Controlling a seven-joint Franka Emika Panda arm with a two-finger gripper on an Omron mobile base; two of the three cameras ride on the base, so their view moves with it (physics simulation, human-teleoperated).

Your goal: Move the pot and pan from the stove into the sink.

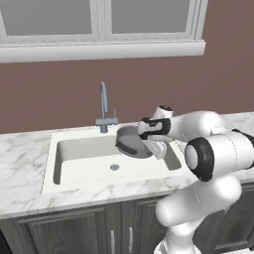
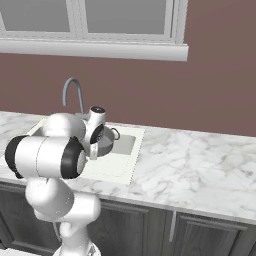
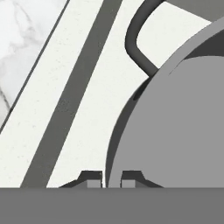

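My gripper [image 3: 111,180] is shut on the rim of the grey pot [image 3: 183,131]. One dark loop handle [image 3: 135,41] of the pot curves up beyond the rim. The pot [image 1: 130,142] hangs tilted over the right part of the sink [image 1: 79,149], above the basin floor, with the gripper [image 1: 150,144] at its right edge. From the other side, the pot [image 2: 107,141] shows just past my hand, over the sink [image 2: 122,162]. The pan and the stove are out of view.
A curved chrome faucet [image 1: 103,106] stands behind the basin, left of the pot. The drain [image 1: 114,167] lies in the basin floor. White marble counter [image 2: 200,165] stretches to the right of the sink. A window sill [image 1: 99,49] runs above the brown wall.
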